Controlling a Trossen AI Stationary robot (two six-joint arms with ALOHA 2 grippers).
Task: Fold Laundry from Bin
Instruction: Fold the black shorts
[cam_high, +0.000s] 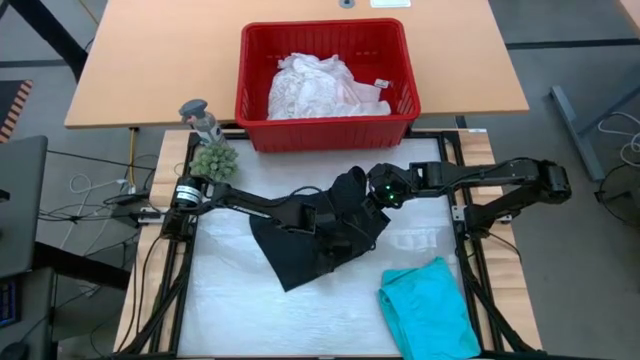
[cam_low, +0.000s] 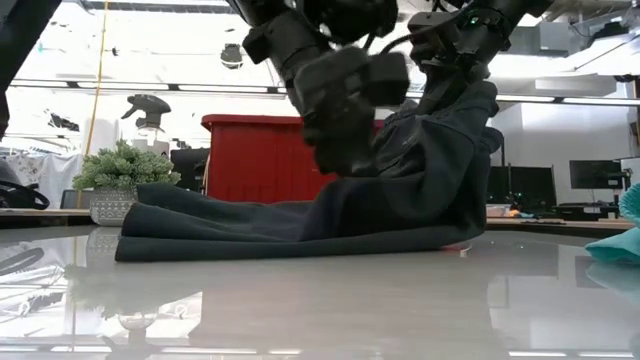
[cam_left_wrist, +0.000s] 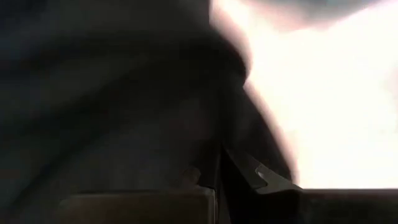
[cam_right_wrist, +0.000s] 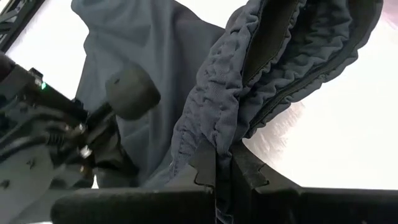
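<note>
The black garment (cam_high: 300, 255) lies in the middle of the white table top, and its right part is raised (cam_low: 440, 170). My right gripper (cam_right_wrist: 217, 155) is shut on its gathered edge, above the table (cam_high: 368, 195). My left gripper (cam_left_wrist: 219, 171) is shut over the garment's middle (cam_high: 332, 232), with dark cloth filling its wrist view. A teal garment (cam_high: 430, 305) lies folded at the near right. The white lacy top (cam_high: 320, 85) lies inside the red bin (cam_high: 330, 132) at the far edge. My left gripper is shut at the black garment. Whether it has any part of it, and which, cannot be told, since cloth covers much of the view. The fingers slant down from the table's left. My right gripper pinches the garment's gathered, elastic-like edge (cam_right_wrist: 205, 134) between its two fingers, several bunched layers. The fingers slant down from the table's right. That edge is lifted clear; the cloth hangs below it and its left part (cam_low: 230, 225) lies flat on the table.
A small potted plant (cam_high: 213, 160) and a grey spray bottle (cam_high: 200, 115) stand at the far left, beside the left arm's base. The bin stands on a wooden table beyond the white top. Bare white surface (cam_high: 250, 320) lies near the front left.
</note>
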